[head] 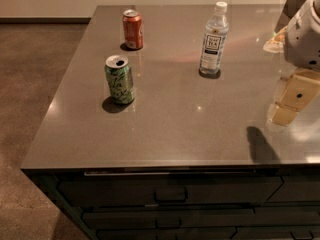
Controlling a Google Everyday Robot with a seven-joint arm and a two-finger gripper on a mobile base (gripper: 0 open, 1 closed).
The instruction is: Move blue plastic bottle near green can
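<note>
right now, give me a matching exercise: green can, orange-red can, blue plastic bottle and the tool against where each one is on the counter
1 green can
2 orange-red can
3 blue plastic bottle
4 tool

A far right, above the counter
B back left
C left, nearest the front edge
D back, middle

Pairs: 1-C, 2-B, 3-D, 4-A

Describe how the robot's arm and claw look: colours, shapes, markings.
At the right edge, over the counter, the arm is a rounded pale grey-white shell with a small dark dot. Below it the claw is boxy, tan-yellow, with a dark round mark. No cables show.
</note>
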